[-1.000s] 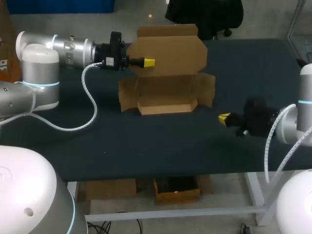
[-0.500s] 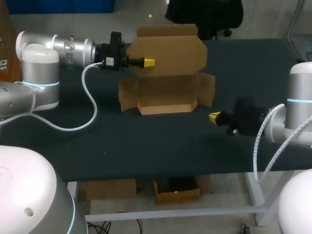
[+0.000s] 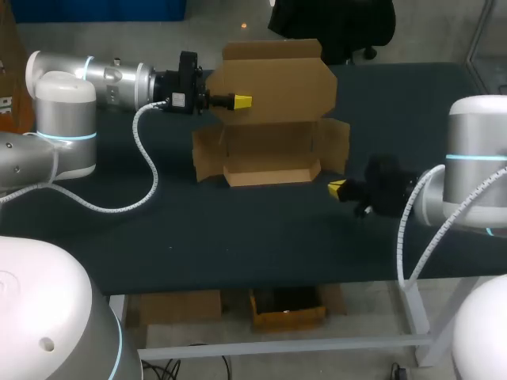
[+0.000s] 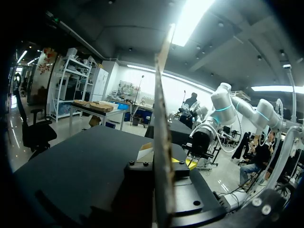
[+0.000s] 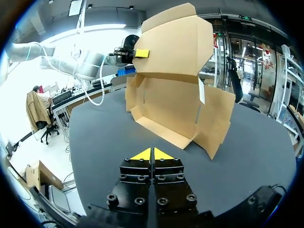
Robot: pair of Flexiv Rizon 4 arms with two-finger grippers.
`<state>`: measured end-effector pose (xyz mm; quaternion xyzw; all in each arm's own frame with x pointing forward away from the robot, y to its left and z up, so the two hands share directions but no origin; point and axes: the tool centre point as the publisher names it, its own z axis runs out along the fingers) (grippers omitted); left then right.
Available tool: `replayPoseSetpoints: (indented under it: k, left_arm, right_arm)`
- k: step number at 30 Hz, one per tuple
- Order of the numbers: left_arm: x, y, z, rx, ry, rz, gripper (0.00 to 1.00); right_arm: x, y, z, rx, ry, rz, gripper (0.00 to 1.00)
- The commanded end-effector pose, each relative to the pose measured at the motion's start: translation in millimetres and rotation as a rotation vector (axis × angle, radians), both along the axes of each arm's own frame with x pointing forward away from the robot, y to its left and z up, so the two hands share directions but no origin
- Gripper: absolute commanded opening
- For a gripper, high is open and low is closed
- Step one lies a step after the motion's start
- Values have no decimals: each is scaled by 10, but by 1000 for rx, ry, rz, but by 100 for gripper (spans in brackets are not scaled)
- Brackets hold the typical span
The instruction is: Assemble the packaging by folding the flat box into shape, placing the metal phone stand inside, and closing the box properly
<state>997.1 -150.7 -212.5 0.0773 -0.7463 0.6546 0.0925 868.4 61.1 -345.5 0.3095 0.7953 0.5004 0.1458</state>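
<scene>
- Table (image 3: 238,237): dark top; the box stands on it, and the right gripper hangs above it.
- Right gripper (image 3: 337,188): on the arm from the right side. It sits low over the table, near the box's front right corner but apart from it, and points towards the box. The two yellow tips are pressed together with nothing between them.
- Box (image 3: 269,158): brown cardboard, part folded, at the table's middle towards the far edge. The shallow tray is open, with a low front wall and side flaps splayed out to either side.
- Lid panel (image 3: 277,83): tall, standing upright from the box's back wall.
- Left gripper (image 3: 240,100): on the arm from the left, level at lid height. Its fingers are clamped on the lid panel's left edge, and the card runs edge-on between them.
</scene>
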Motion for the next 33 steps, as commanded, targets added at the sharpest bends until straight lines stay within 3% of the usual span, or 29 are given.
replayPoseSetpoints:
  k: [1, 33]
  left_arm:
    - [1, -1, -20, -1, 1, -3, 0]
    - [1, -1, -20, -1, 1, -3, 0]
  right_arm:
    - [54, 116, -84, 7, -26, -8, 0]
    - [581, 773, -523, 59, -26, -70, 0]
